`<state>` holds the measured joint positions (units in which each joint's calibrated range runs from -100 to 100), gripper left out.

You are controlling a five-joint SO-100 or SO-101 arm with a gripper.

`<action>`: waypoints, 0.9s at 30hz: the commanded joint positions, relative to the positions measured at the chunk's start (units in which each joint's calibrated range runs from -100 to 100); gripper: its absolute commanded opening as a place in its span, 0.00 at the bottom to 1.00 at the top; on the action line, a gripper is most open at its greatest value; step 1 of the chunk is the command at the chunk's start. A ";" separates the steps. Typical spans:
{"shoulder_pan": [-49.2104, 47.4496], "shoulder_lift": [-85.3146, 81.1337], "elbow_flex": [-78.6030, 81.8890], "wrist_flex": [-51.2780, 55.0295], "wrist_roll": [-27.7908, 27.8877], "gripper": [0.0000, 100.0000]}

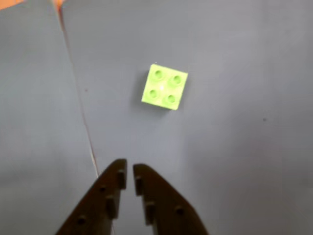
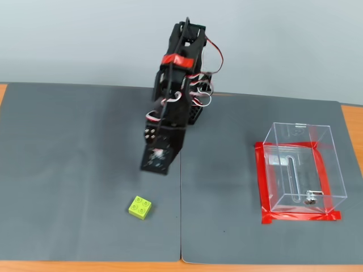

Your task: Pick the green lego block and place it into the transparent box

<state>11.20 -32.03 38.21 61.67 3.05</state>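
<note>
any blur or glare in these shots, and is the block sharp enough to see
Wrist view: soft overall, yet the green lego block shows its four studs; gripper fingers blurry. Fixed view: even light, block crisp, lower arm slightly smeared, faint reflections on the transparent box.

Two grey mats [image 2: 85, 170] on wooden table [image 2: 351, 122].

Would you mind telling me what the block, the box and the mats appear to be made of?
Block: moulded plastic, smooth and slightly glossy, with crisp round studs.
Box: clear hard plastic, probably acrylic; see-through walls with bright edges.
Mats: dark grey, matte, perhaps rubber or foam; no glare, thin seam between them.
</note>
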 commanded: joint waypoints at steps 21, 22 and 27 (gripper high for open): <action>2.41 21.81 -13.29 -11.67 -0.11 0.02; 2.19 22.24 -13.20 -11.67 -0.11 0.02; 0.77 22.41 -13.20 -11.67 -0.06 0.02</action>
<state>12.75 -9.35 27.26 49.96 3.05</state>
